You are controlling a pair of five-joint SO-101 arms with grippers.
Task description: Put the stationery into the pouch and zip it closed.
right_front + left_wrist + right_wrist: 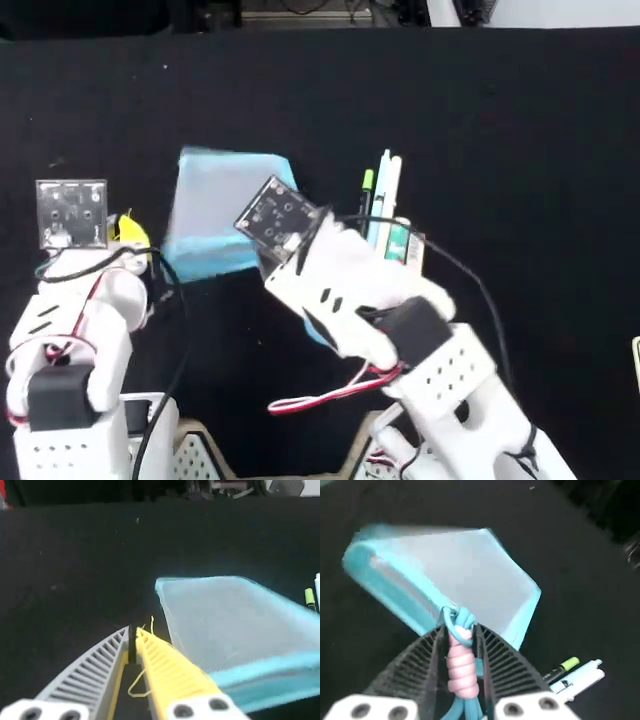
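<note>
A light blue mesh pouch (222,208) lies on the black table, partly lifted and blurred at its edges. In the right wrist view my right gripper (459,630) is shut on the pouch's pink and blue zipper pull (460,662), at the end of the zipper edge of the pouch (455,577). The right arm (350,285) reaches over the pouch's right side. Pens and a green highlighter (385,200) lie just right of the pouch, outside it. My left gripper (132,631) is shut with nothing in it, left of the pouch (225,625) and apart from it.
The table is covered in black cloth (500,120), with free room at the back and far right. The left arm (75,320) stands at the near left. A red and white cable (320,395) hangs under the right arm.
</note>
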